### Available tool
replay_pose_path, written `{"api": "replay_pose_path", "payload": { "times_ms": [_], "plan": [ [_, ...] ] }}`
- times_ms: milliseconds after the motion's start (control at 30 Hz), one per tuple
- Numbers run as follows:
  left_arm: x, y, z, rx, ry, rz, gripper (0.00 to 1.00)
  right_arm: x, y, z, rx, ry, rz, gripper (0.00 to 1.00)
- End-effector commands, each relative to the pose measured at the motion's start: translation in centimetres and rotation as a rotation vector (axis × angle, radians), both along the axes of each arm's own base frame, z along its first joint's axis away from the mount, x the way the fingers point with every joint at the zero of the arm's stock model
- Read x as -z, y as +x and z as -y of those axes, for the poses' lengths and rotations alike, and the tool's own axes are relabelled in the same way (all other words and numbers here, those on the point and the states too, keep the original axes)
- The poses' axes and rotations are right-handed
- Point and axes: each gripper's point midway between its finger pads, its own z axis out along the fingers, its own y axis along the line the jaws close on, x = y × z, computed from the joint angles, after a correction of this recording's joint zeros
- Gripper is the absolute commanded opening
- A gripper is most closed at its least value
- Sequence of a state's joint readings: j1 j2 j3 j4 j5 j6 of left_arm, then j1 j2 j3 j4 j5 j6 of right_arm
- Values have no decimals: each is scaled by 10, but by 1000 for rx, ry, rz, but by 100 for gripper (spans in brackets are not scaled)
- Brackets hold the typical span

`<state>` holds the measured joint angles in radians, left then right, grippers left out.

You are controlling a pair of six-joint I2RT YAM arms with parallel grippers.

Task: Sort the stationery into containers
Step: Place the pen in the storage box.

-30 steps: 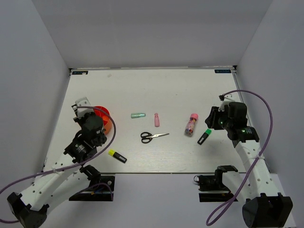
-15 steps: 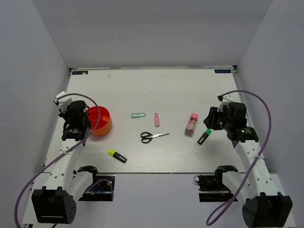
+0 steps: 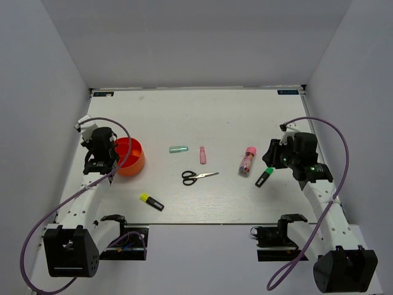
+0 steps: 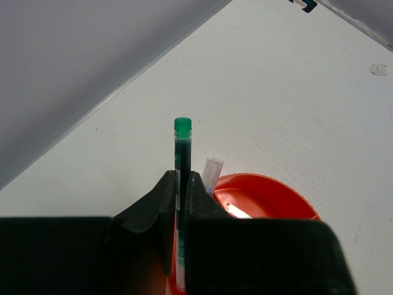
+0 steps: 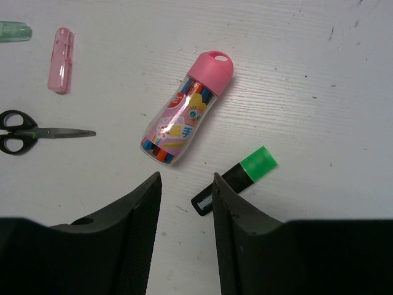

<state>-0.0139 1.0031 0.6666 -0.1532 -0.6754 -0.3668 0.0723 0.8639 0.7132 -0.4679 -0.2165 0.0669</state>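
My left gripper [image 4: 182, 184] is shut on a thin dark pen with a green cap [image 4: 182, 153], held upright over the near rim of the round orange-red cup [image 4: 270, 196]. A clear-ended pen [image 4: 212, 172] leans in the cup. In the top view the left gripper [image 3: 100, 149] is at the cup's [image 3: 138, 161] left side. My right gripper [image 5: 187, 184] is open above the table, with the green-capped marker [image 5: 242, 175] just beyond its right finger. The pink-capped tube [image 5: 184, 120], pink bottle [image 5: 60, 59], scissors [image 5: 31, 132] and mint stick [image 5: 12, 31] lie beyond.
A yellow-capped marker [image 3: 151, 201] lies near the front edge, right of the left arm. The scissors [image 3: 198, 177], mint stick [image 3: 178, 149], pink bottle [image 3: 202, 155] and tube [image 3: 247, 161] lie mid-table. Grey walls enclose the table's left, back and right.
My left arm has swung from the cup's near side to its left side, then edged back toward the cup. The right arm has hardly moved.
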Motion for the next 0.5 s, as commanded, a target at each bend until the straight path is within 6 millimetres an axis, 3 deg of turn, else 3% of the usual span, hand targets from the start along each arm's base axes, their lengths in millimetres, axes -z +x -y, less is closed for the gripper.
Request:
{"api": "replay_pose_path", "payload": {
  "times_ms": [0,233,467],
  "plan": [
    [-11,10,1,13,-3,51,0,-3,6,-1,-15,-3,29,42],
    [-21,16,-7,6,7,73,0,-1,6,-1,-17,-5,25,42],
    [-5,18,-7,24,31,62,0,-1,6,-2,-19,0,23,42]
  ]
}}
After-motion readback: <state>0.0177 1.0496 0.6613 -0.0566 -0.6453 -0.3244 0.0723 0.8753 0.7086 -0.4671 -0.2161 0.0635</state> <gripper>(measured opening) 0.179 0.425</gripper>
